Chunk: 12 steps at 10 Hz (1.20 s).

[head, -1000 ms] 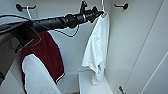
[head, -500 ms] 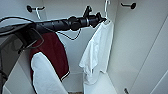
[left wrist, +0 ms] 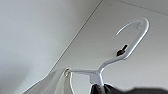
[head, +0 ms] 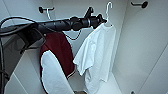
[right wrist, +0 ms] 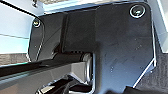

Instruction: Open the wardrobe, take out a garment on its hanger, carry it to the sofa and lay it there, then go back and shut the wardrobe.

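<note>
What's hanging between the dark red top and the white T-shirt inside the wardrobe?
A black cable loop from my arm hangs between the dark red top and the white T-shirt; the head view shows bare white back wall behind it.

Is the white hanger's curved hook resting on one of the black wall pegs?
No. The white hanger has its hook in open air, clear of both black pegs.

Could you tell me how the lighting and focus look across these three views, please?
Head view: even, soft light, the thin white T-shirt blurred against the white wardrobe wall. Left wrist view: slim white hanger soft-edged, faint contrast. Right wrist view: dark, slight sheen on the plate.
</note>
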Tool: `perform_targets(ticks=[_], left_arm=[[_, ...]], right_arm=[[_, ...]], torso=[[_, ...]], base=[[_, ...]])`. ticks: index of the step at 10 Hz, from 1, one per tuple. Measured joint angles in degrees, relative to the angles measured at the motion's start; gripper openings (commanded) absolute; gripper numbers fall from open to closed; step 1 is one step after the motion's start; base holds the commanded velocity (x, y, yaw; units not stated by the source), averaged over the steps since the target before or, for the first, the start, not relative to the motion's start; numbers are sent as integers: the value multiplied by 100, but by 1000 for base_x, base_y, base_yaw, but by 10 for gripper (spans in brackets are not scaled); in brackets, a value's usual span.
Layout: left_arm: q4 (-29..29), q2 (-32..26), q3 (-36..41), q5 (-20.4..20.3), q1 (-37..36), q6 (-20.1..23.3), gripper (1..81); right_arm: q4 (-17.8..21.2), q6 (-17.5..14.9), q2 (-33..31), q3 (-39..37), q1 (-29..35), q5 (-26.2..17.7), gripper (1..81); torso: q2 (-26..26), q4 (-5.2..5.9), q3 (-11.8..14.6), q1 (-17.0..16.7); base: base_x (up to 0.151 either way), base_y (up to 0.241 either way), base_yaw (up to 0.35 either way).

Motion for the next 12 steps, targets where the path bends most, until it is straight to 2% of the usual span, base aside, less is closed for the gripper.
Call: perform_targets(ticks=[4, 7, 12], left_arm=[[0, 185, 383, -59, 34, 0, 10], [0, 297, 914, -238, 469, -2, 10], [22, -72, 1703, -967, 913, 46, 10]], right_arm=[[-2, 0, 1, 0, -17, 5, 811], [-2, 2, 9, 24, -17, 13, 811], [-5, 2, 6, 27, -17, 16, 811]], torso=[[0, 0, 0, 0], [-2, 0, 0, 0], [0, 0, 0, 0]], base=[[0, 0, 0], [0, 0, 0], [0, 0, 0]])
